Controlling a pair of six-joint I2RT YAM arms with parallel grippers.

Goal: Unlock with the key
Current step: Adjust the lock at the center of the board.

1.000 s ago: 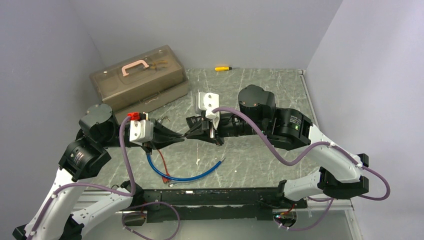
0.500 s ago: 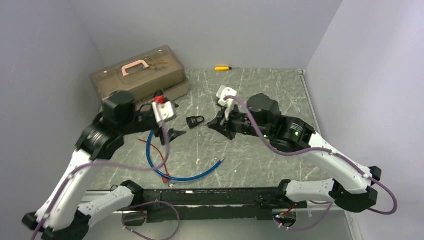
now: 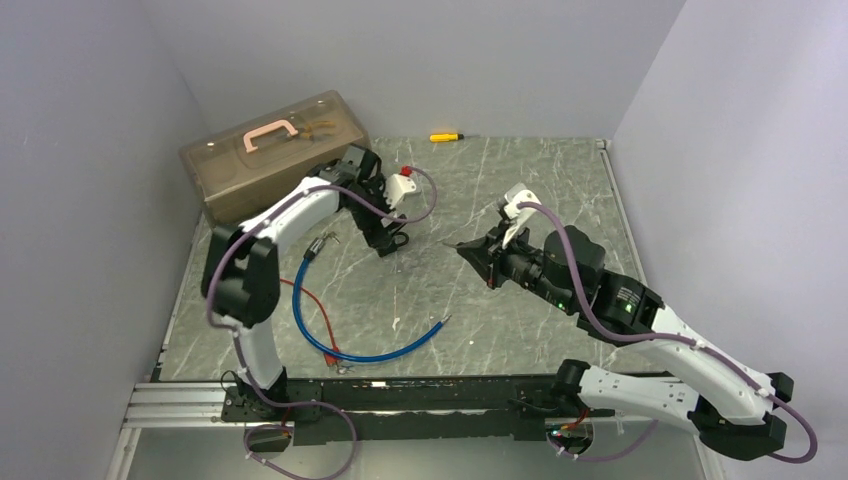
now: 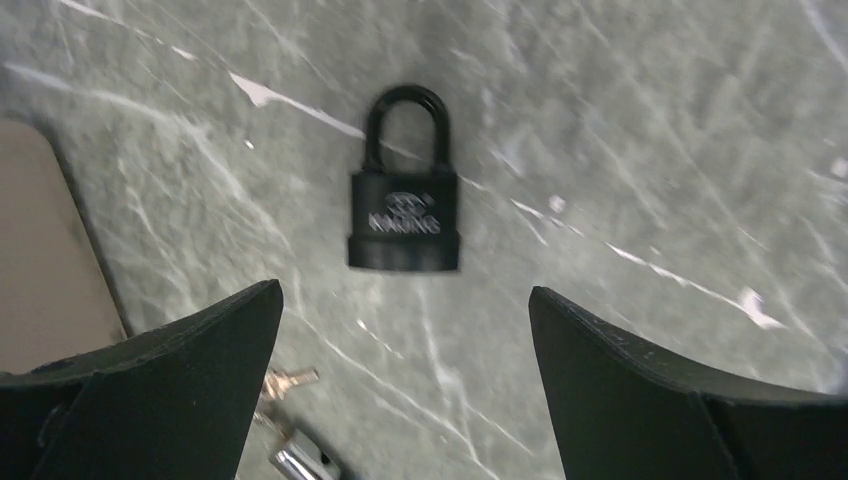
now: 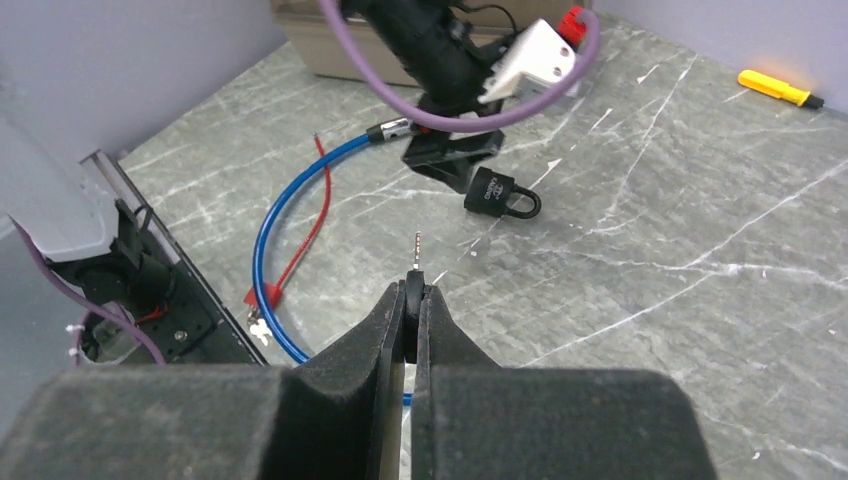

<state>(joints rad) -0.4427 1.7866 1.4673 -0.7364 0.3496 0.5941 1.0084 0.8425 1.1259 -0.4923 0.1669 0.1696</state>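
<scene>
Left wrist view: padlock (image 4: 404, 225) flat on the bench (image 4: 650, 150), logo face up, shackle pointing away from the camera. The shackle looks seated in the body, but the frame is soft. Left gripper (image 4: 402, 300) hangs right over it with its fingers (image 4: 200, 340) spread wide, one on each side of the lock, touching nothing. This view shows the spare keys (image 4: 290, 382), bottom left, just beside a corner of the toolbox (image 4: 40, 270).

Right wrist view: right gripper (image 5: 414, 295) is clamped tight on the key (image 5: 416, 255). It holds the key by the head, and the blade sticks out ahead, aimed roughly at the padlock. Key and lock are well apart with bare bench between them. From here the lock sits at the tips of the left gripper. The blue cable (image 5: 265, 250) loops to the left, with the red wire (image 5: 305, 225) lying inside the loop.

Top external view: the lock is mostly hidden under the left gripper and the key is a thin piece sticking out of the right gripper's tips. This view gives the layout. The tan toolbox with a pink handle is far left, near the left gripper. The yellow screwdriver (image 3: 447, 136) lies at the far edge. The cable loop is toward the near left.
</scene>
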